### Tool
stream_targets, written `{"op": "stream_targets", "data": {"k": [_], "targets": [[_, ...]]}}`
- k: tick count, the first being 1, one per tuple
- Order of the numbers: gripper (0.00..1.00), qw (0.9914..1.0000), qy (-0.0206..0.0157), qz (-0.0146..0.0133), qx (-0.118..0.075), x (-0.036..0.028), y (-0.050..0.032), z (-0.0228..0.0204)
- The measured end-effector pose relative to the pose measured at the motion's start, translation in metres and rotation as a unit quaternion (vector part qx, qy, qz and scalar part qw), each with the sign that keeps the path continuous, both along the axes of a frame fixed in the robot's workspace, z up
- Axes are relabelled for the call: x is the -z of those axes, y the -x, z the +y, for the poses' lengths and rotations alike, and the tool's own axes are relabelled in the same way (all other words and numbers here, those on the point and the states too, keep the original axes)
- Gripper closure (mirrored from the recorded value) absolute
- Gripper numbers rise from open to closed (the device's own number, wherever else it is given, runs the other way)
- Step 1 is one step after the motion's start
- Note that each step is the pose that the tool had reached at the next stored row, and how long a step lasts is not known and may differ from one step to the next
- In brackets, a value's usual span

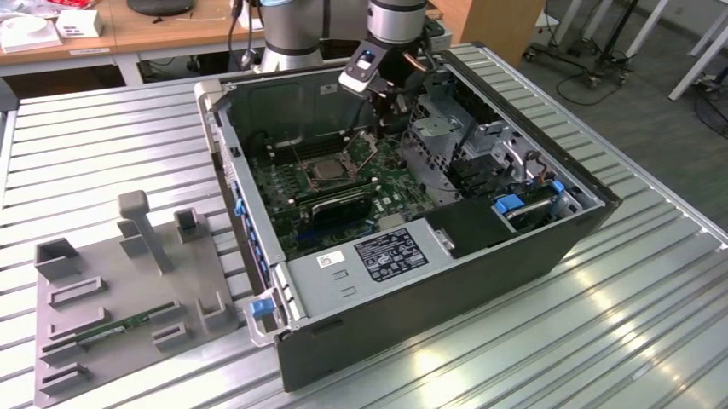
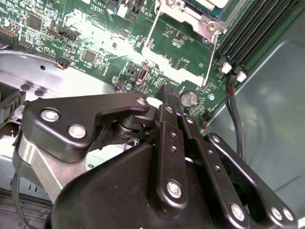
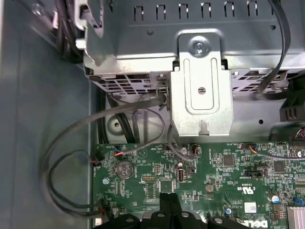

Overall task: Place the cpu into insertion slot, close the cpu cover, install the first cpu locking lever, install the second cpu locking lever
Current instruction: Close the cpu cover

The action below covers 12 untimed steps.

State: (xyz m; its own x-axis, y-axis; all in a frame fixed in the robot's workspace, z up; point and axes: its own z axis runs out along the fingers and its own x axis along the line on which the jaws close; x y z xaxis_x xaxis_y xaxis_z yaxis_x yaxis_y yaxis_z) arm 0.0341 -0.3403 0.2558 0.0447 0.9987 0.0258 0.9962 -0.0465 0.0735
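Above the motherboard (image 3: 214,167) the jaws meet, empty; the cpu cover (image 2: 208,24) stands open.

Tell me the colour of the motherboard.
The motherboard is green, clearest in the first wrist view.

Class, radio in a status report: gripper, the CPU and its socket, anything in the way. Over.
Black two-finger gripper shut, empty, over green motherboard. Small square silvery-tan cpu in silvery-rimmed insertion slot. Open cpu cover between slot and gripper.
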Motion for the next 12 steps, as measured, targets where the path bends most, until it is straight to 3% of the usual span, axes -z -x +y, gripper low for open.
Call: {"op": "stream_targets", "data": {"k": [6,12], "targets": [[0.89,1.00000,0.0000,0.0000,0.000,0.0104,-0.0004,0.0000],[0.89,1.00000,0.0000,0.0000,0.000,0.0115,-0.0004,0.0000]]}}
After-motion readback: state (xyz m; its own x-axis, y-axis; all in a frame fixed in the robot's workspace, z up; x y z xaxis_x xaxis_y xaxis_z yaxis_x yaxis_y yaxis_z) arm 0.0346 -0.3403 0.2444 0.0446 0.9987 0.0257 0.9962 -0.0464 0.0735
